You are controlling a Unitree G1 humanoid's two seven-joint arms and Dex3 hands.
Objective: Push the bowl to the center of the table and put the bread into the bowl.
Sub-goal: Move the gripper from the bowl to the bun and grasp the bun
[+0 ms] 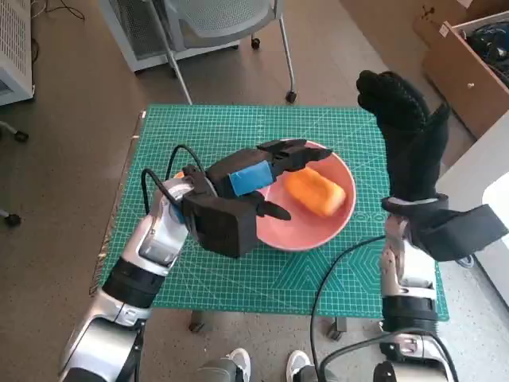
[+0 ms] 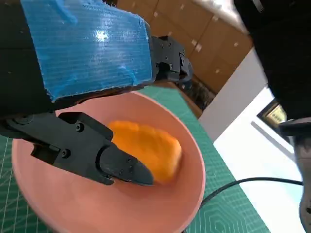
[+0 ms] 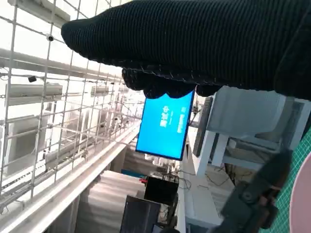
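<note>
A pink bowl (image 1: 312, 229) stands on the green cutting mat (image 1: 238, 127), near the middle and a little to the right. An orange piece of bread (image 1: 316, 192) lies inside the bowl (image 2: 116, 204), and the bread (image 2: 146, 145) is free of any hand. My left hand (image 1: 250, 187) hovers over the bowl's left side with its fingers (image 2: 97, 155) spread apart and nothing in them. My right hand (image 1: 406, 131) is raised beside the bowl's right rim, fingers pointing up, holding nothing. In the right wrist view the glove (image 3: 194, 43) shows across the top.
An office chair (image 1: 227, 32) stands beyond the table's far edge. Wooden cabinets (image 1: 465, 72) and a white surface (image 1: 477, 191) lie to the right. A black cable (image 1: 342, 270) runs across the mat near my right forearm. Shoes (image 1: 266, 366) of a person show below the table.
</note>
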